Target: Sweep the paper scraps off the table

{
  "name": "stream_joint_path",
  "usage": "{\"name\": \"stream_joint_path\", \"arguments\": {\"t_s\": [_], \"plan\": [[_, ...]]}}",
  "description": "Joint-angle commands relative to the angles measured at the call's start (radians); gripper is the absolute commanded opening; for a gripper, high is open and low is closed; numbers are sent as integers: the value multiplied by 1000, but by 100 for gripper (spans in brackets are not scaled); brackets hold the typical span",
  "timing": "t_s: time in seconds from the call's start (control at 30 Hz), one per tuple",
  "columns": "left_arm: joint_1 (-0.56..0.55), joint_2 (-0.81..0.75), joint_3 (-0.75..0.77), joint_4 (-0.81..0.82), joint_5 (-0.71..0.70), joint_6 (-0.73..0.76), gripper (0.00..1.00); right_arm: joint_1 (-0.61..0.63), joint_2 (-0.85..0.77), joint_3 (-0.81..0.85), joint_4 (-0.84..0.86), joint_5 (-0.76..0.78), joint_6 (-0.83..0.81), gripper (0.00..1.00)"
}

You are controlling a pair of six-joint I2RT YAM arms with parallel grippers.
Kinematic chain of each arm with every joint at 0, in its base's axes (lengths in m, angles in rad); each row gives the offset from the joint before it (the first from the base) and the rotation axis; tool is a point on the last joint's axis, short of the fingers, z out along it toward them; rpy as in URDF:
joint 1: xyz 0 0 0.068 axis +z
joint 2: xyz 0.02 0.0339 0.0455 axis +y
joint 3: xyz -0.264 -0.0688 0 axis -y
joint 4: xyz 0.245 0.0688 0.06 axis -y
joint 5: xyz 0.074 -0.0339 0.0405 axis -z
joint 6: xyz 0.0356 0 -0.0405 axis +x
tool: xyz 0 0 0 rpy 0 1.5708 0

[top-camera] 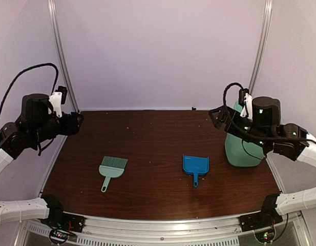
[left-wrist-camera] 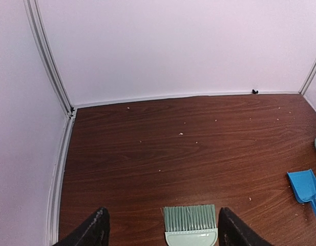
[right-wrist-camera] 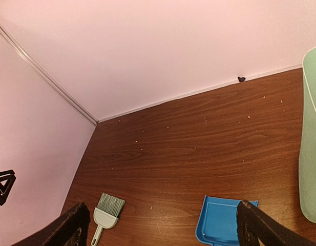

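So both claws are hanging up in the air, nothing in them. The left claw (top-camera: 76,121) is spread wide, and so is the right claw (top-camera: 217,116). Neither is touching any tool yet.

The paper scraps (left-wrist-camera: 181,134) are honestly just tiny pale specks scattered on the table (top-camera: 152,138), out ahead of both claws and well below them. There's also one small dark bit (left-wrist-camera: 255,91) way past the right claw, right against the far wall. I can't tell what it is.

The brush (top-camera: 112,166) lies flat, just below and ahead of the left claw. The dustpan (top-camera: 195,166) sits below the right claw, toward its inner side.

What I'd worry about:
- The brush handle is thin and flat on the table, so a pinch could slip off or jam the claw tips into the wood.
- Specks this small might get flicked off the table instead of gathered.
- The dustpan looks light and may slide if it isn't held.
- The bin (top-camera: 242,148) sits ahead and to the right of the right claw, so a careless drop could bump it.
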Motion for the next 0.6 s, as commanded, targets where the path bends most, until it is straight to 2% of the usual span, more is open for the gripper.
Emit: {"name": "stream_joint_path", "arguments": {"t_s": [0.0, 0.57], "plan": [[7, -23, -60, 91, -43, 26, 98, 6, -42, -79, 129, 22, 28, 100], [7, -30, -139, 153, -53, 94, 98, 6, 47, -97, 143, -19, 38, 100]]}}
